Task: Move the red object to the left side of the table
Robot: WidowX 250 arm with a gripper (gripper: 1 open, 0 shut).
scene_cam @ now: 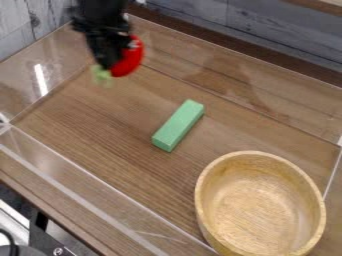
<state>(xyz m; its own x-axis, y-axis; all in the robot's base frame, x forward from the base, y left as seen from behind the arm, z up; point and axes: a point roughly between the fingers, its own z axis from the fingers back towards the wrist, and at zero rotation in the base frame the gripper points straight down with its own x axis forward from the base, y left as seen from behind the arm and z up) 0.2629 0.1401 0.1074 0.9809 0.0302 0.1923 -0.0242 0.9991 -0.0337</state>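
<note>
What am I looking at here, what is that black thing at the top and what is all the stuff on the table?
This is one picture from a camera looking down at a table from the front, with low clear walls around it. The black thing at the upper left is a robot arm reaching down. Its end effector works like a pinching hand. It is shut on a small red strawberry toy with a green cap, held in the air over the table's left part. Lying on the wood are a green block near the middle and a round wooden bowl, empty, at the lower right. The robot's job is to move the strawberry to the left side.
</note>
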